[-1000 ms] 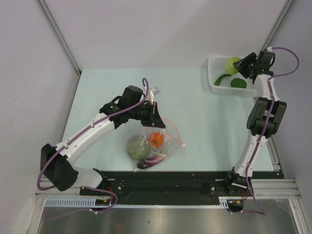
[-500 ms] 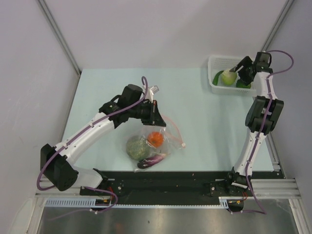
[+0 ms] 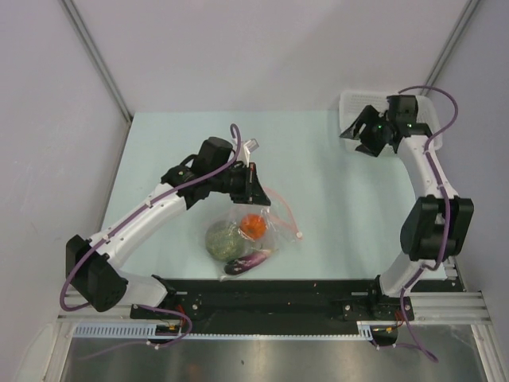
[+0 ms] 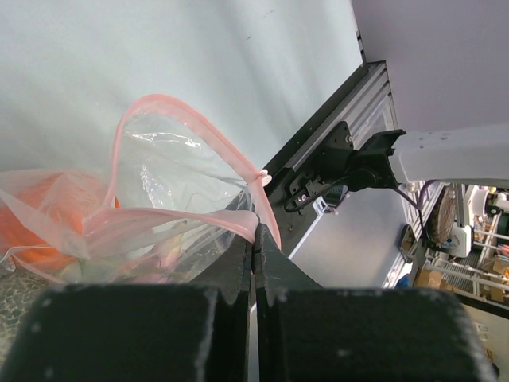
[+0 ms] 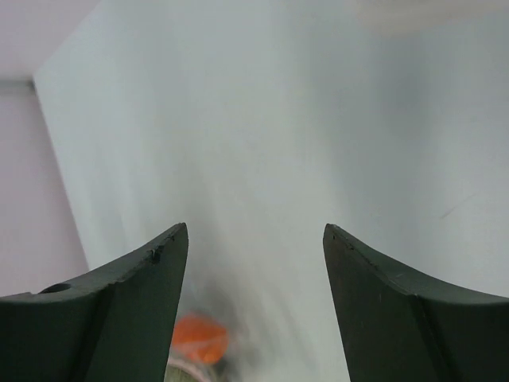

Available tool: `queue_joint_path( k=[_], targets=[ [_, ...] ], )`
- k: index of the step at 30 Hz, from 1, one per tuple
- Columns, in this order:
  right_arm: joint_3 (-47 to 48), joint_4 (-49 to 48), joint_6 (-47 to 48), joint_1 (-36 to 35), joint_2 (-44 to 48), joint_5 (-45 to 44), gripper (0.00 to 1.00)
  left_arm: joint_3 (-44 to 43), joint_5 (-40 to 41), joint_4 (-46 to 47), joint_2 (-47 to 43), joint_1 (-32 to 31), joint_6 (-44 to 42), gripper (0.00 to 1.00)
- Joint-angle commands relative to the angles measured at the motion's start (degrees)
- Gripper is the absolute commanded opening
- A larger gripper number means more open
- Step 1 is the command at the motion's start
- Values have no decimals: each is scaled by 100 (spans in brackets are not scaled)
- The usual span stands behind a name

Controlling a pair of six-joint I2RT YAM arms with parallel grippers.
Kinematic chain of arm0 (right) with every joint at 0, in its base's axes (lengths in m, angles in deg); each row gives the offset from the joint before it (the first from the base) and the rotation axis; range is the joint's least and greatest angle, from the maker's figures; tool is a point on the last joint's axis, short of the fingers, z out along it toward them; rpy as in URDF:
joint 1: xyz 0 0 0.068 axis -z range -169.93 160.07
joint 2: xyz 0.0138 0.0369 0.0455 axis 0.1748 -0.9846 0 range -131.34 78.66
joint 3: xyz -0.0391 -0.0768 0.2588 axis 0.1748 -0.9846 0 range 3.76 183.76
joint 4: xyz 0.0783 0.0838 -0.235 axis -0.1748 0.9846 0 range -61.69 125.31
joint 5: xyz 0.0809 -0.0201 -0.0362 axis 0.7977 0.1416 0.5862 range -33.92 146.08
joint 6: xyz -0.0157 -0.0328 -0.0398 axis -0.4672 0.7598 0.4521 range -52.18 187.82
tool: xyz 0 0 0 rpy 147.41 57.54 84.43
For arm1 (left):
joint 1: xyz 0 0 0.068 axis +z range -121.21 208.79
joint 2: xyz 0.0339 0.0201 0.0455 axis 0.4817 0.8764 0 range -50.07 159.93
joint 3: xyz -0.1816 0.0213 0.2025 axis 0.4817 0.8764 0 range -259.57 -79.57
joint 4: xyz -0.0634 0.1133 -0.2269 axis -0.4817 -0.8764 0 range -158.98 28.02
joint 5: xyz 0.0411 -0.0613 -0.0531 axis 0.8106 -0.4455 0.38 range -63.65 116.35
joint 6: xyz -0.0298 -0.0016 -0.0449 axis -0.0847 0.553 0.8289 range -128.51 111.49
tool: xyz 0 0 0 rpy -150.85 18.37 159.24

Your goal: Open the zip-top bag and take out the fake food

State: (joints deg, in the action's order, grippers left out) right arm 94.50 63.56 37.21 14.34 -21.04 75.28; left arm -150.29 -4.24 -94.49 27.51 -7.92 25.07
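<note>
Top external view: a clear bag [image 4: 183, 171] lies on the pale surface [image 3: 167, 143] near the arm bases. The left gripper [image 3: 256, 185] is clenched on the bag's pink zip strip [image 4: 159, 98], just above the food. In the left wrist view the strip curves into an open loop, so this pinch seems meant to lift the mouth and hold it wide for the other arm.

Three toy pieces sit at the bag: an orange ball [image 3: 254, 226], a mottled green head [image 3: 224, 239] and a purple eggplant [image 3: 248, 261] at the near edge. Whether the eggplant is fully inside is hard to tell.

The right gripper [image 3: 354, 131] hangs well apart from the bag, beside a white basket [image 3: 347, 100] at the far right. Its jaws are spread and empty, facing the bag, probably ready to fetch another piece. The right arm hides the basket's contents.
</note>
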Motion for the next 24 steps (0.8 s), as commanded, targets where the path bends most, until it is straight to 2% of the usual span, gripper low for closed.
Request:
queue_joint_path(
  k=[1,4,7,11,14,19,20,24],
  targets=[
    [-697,210,-94,-871,897,365,72,-381,96,-9,-94,23,-45,0],
    [-1163,325,-173,-1759,1311,443,72,-504,115,-115,20,23,-80,0],
    [-1514,448,-435,-2289,1645,365,71,-504,53,-115,-15,23,8,0],
    [-1858,142,-927,-3333,1945,295,60,-513,44,-185,-41,23,-115,0],
    [-1981,0,-1218,-3731,1946,155,54,-487,18,-159,-41,23,-107,0],
    [-2235,-307,-1526,-4373,1981,-101,49,-522,-70,-159,-50,23,-106,0],
    [-2349,-447,-1605,-4426,1946,-57,46,-522,-87,-159,-41,15,-115,0],
    [-2639,-1071,-1939,-4690,1744,31,45,-522,-254,-27,20,6,51,0]
  ],
)
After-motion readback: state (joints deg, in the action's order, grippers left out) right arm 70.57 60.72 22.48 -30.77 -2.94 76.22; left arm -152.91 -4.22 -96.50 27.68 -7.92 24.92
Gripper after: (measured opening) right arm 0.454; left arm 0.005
